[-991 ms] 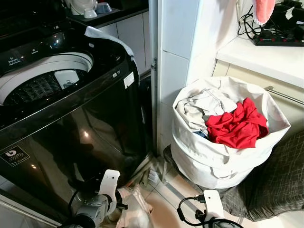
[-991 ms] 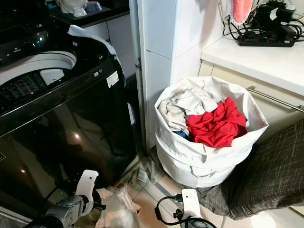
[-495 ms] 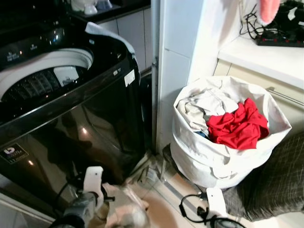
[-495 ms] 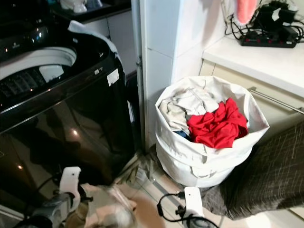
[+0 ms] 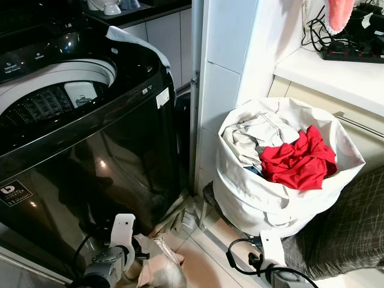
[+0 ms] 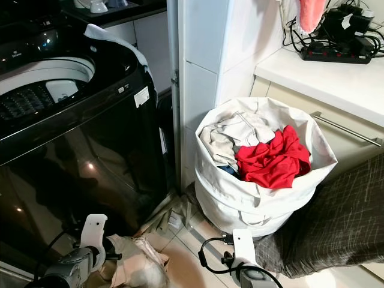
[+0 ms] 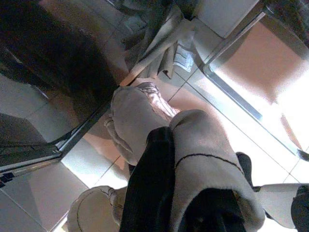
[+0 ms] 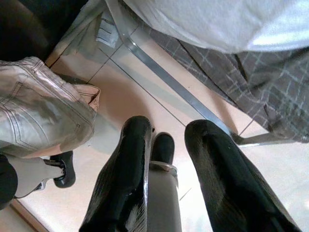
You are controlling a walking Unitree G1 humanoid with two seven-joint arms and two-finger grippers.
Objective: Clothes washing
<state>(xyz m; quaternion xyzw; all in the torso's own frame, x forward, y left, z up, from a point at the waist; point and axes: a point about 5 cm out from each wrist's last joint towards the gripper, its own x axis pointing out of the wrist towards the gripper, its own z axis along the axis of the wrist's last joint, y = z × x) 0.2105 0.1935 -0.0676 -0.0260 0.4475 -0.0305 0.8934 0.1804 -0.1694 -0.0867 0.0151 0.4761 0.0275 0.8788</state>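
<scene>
A black top-loading washing machine (image 5: 102,144) stands on the left, its lid up and its drum (image 5: 54,99) showing. To its right sits a white laundry basket (image 5: 252,204) holding a red garment (image 5: 298,161) and pale grey clothes (image 5: 255,132). Low by the machine's front, my left gripper (image 7: 163,140) is shut on beige trousers (image 7: 140,108), which drape over the fingers and hang above the tiled floor. The same trousers (image 5: 157,269) show at the bottom of the head view. My right gripper (image 8: 171,130) hovers over the floor in front of the basket, open and holding nothing.
A white tiled pillar (image 5: 228,72) separates machine and basket. Dark checked fabric (image 5: 351,228) lies right of the basket. A counter with a power strip (image 5: 354,53) is behind. A metal floor rail (image 8: 164,87) and a crumpled cloth (image 5: 187,217) lie near the machine's foot.
The head view swayed slightly. My left gripper with the beige trousers shifted a little to the left and stays low. The right arm has hardly moved.
</scene>
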